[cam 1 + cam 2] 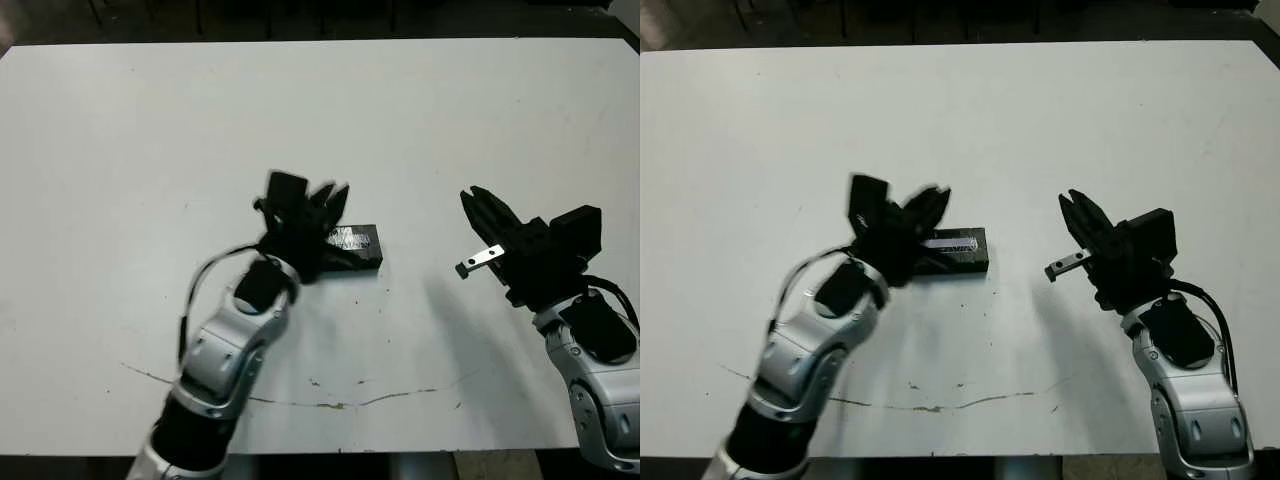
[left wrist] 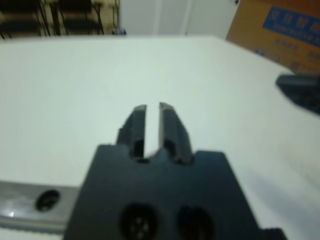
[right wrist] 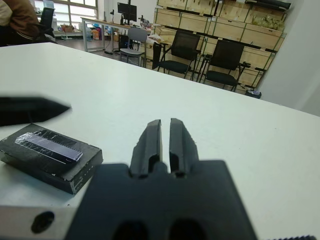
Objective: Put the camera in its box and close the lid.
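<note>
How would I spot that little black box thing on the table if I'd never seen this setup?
Start at the white table and look near its middle, between the two robot arms. Right by the left gripper lies a small flat black box with its lid on. The long silvery-grey stripe along its top sets it apart; it is the only loose thing on the table.

Blue print on cardboard box (image 2: 280, 30), blurred, unreadable.

Lid (image 3: 48, 144) (silvery stripe up) flat on box (image 3: 75, 172), apparently shut, mid-table.
</note>
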Available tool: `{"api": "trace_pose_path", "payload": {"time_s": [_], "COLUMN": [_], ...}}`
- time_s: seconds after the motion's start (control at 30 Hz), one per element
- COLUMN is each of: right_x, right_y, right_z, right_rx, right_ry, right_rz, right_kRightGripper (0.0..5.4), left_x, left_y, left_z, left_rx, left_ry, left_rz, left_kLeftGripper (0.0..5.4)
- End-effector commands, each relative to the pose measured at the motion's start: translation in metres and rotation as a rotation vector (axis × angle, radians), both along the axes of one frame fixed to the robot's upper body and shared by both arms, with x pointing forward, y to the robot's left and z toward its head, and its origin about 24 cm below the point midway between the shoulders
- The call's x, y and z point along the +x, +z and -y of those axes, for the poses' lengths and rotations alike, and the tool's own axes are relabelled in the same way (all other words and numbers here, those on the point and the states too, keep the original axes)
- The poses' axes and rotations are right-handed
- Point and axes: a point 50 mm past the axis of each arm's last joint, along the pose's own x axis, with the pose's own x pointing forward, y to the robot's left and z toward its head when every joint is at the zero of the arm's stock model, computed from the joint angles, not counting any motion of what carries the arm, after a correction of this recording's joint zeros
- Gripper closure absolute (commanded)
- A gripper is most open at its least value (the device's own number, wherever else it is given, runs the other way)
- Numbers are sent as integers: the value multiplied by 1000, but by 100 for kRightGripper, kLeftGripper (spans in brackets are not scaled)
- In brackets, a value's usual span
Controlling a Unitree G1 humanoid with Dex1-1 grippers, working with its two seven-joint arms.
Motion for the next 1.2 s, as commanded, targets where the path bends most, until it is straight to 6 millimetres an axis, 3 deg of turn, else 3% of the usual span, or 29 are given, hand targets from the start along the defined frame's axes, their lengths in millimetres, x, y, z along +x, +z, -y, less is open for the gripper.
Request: {"api": "trace_pose_path", "payload": {"time_s": [0.03, 0.3, 0.67, 0.77, 0.93, 1.2], "right_x": [-1, -1, -2, -3, -3, -1], "right_y": [-5, -5, -5, -5, -5, -3], "right_z": [1, -1, -3, -4, -5, -11], "right_rx": [-4, 10, 20, 27, 27, 46], "right_ry": [-12, -4, 7, 15, 12, 7], "right_rz": [-18, -23, -28, -25, -22, 11], "right_kRightGripper": [540, 540, 540, 540, 540, 540], "left_x": [-3, -20, -30, -34, -39, -34], "left_y": [-31, -63, -77, -66, -28, 28], "left_z": [0, -1, -21, -28, -51, -124], "left_rx": [62, 108, 119, 69, 4, 99], "left_ry": [1, -30, -18, -11, 30, 100], "left_rz": [-130, -252, -315, -266, -79, 418], "left_kLeftGripper": [536, 536, 536, 536, 536, 536]}}
